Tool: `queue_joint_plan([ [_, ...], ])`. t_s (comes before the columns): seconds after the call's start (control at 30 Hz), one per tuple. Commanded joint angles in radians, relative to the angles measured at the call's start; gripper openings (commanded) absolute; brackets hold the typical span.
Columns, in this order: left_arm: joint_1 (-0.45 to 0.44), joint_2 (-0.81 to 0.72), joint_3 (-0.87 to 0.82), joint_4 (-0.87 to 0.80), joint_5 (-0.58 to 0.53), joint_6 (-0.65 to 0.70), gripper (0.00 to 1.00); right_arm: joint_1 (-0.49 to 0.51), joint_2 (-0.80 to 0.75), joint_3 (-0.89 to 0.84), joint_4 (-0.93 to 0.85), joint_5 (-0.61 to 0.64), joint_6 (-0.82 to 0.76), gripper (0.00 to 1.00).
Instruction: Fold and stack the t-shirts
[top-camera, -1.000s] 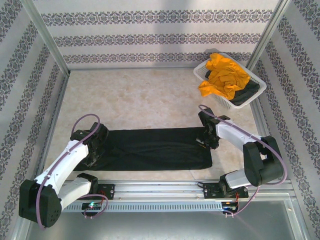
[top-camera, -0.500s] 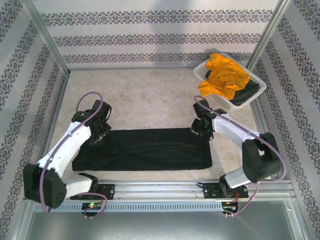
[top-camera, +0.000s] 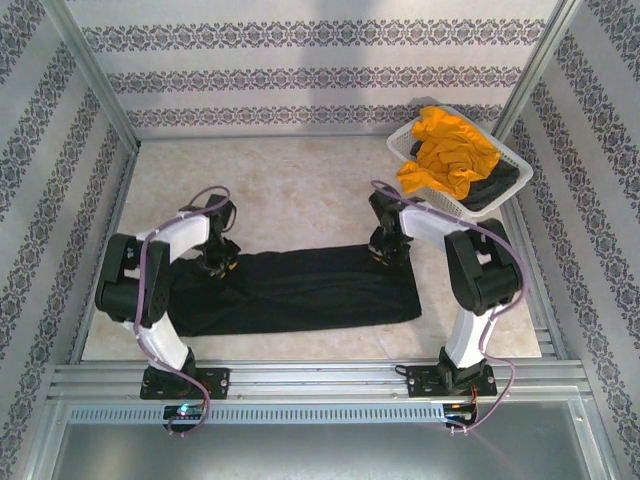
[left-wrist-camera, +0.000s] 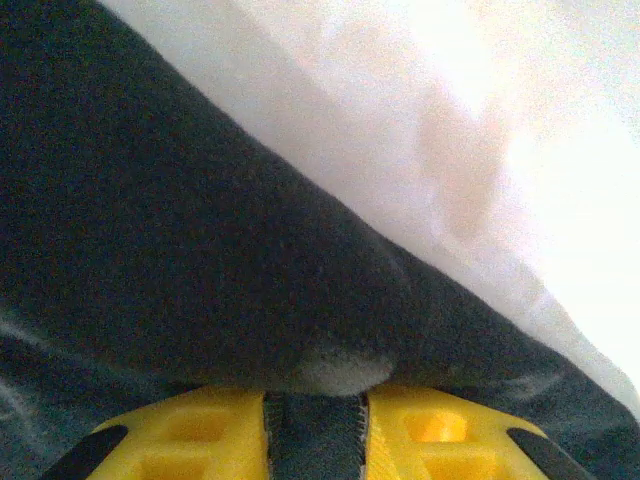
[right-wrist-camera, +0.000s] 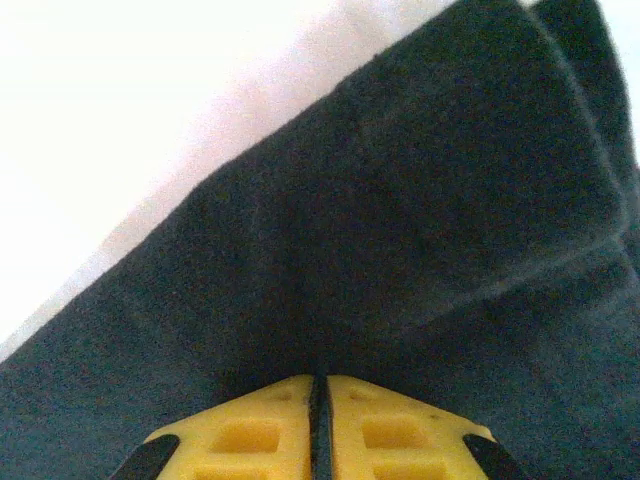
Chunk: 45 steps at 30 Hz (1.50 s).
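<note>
left gripper (left-wrist-camera: 315, 402): yellow fingers (left-wrist-camera: 200, 435) a narrow slot apart with a fold of dark cloth pinched in the slot, so it's clamped on the black t-shirt (top-camera: 300, 295). Cloth drapes up and away from the tips, pale surface (top-camera: 300, 190) beyond it. right gripper (right-wrist-camera: 320, 385): fingers pressed almost together, just a hairline between them, the same shirt's fabric bunching right off the tips, so it reads as clamped on a thin edge of the shirt. From the top camera, left gripper points down at the shirt's far-left corner and right gripper at its far-right corner, both on the far long edge. left arm (top-camera: 150, 270): upper link stands up steeply from its base off the shirt's near-left side, elbow high over the left end, forearm reaching across and down to the corner. right arm (top-camera: 480, 270): mirrored, elbow raised beyond the shirt's right end, forearm angled back left onto the corner. Shirt is a long folded band lying left-right on the surface, far edge puckered at both grips, near edge flat. Well beyond its far-right corner: white lattice basket (top-camera: 428, 190) holding a crumpled orange t-shirt (top-camera: 450, 150) over a dark t-shirt (top-camera: 495, 188).
</note>
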Motion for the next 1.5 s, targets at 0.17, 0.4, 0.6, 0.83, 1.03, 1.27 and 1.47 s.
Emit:
queue_joint_plan([
  [0.17, 0.127, 0.202, 0.274, 0.193, 0.131, 0.261, 0.30, -0.129, 0.285, 0.404, -0.035, -0.118, -0.176, 0.13],
  [0.4, 0.118, 0.014, 0.201, 0.104, 0.089, 0.312, 0.42, -0.104, 0.161, 0.419, -0.025, -0.143, -0.290, 0.25],
  [0.6, 0.077, -0.076, 0.063, 0.166, 0.107, 0.381, 0.52, -0.072, -0.023, 0.198, 0.061, -0.161, -0.227, 0.27],
  [0.83, 0.036, -0.049, 0.047, 0.205, 0.116, 0.395, 0.47, -0.022, -0.114, 0.100, 0.075, -0.178, -0.206, 0.27],
  [1.03, 0.008, -0.089, 0.034, 0.132, 0.108, 0.386, 0.05, -0.014, -0.173, 0.073, 0.065, -0.170, -0.194, 0.26],
  [1.27, -0.075, -0.185, -0.007, -0.010, 0.110, 0.276, 0.00, -0.016, -0.205, 0.067, 0.046, -0.158, -0.193, 0.26],
  [1.47, -0.146, -0.242, -0.096, -0.020, 0.114, 0.131, 0.00, -0.018, -0.216, 0.031, 0.056, -0.172, -0.185, 0.26],
])
